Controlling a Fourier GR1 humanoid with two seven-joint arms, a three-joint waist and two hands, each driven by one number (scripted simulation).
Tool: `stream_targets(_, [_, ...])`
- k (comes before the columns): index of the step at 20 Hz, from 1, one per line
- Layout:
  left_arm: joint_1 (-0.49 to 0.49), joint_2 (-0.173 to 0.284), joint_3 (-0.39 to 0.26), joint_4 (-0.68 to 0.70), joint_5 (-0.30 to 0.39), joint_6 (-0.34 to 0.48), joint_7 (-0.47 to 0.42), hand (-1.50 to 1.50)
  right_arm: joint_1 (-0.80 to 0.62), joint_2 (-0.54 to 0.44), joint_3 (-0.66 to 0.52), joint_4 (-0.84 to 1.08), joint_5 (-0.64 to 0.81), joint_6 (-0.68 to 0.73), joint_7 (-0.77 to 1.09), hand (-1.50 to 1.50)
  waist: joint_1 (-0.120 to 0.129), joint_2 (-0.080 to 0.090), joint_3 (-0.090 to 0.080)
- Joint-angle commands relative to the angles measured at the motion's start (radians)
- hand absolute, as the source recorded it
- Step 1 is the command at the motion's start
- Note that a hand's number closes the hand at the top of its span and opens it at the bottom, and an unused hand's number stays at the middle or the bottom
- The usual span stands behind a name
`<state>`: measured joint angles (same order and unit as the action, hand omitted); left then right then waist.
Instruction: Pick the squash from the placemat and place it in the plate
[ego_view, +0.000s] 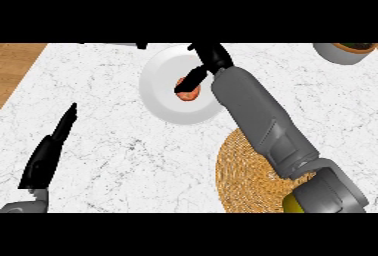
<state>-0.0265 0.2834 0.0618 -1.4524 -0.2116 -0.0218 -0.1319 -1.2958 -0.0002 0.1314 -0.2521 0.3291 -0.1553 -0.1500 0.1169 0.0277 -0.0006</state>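
Note:
The squash, a small orange-red piece, is over the middle of the white plate at the counter's far centre. My right hand reaches over the plate's right side. Its dark fingers curl down onto the squash and hide its upper part. Whether the squash rests on the plate I cannot tell. The round woven placemat lies at the near right, partly under my right forearm, with something yellow-green showing at its lower edge. My left hand rests at the lower left, fingers straight, holding nothing.
A grey bowl with brown contents stands at the far right corner. A wooden surface borders the white marble counter at the far left. A small dark object sits just behind the plate.

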Motion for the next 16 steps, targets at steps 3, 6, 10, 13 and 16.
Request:
stream_targets(3, [0.021,-0.004,0.011,0.002,-0.001,0.008,-0.008,0.00,-0.020,0.000,-0.112,-0.019,-0.133,-0.098,-0.046,-1.50,-0.025,-0.003,0.000])
stream_targets(6, [0.037,-0.012,0.020,-0.019,0.007,0.018,0.008,0.00,0.020,0.000,-0.174,-0.009,-0.172,-0.167,-0.072,-1.50,-0.053,-0.007,0.001])
stream_targets(10, [0.048,0.013,0.047,-0.016,0.006,0.016,-0.001,0.00,0.032,-0.068,-0.264,-0.003,-0.249,-0.089,-0.122,-1.50,-0.059,-0.005,0.001])
stream_targets(13, [0.058,0.026,0.064,-0.033,0.030,-0.007,0.003,0.00,0.079,-0.124,-0.318,-0.019,-0.305,0.025,-0.224,-1.50,-0.066,-0.008,0.002])
stream_targets(16, [0.005,-0.020,0.011,-0.034,-0.016,0.030,0.045,0.00,0.093,-0.204,-0.344,0.013,-0.317,0.098,-0.288,-1.50,-0.053,0.006,0.003])
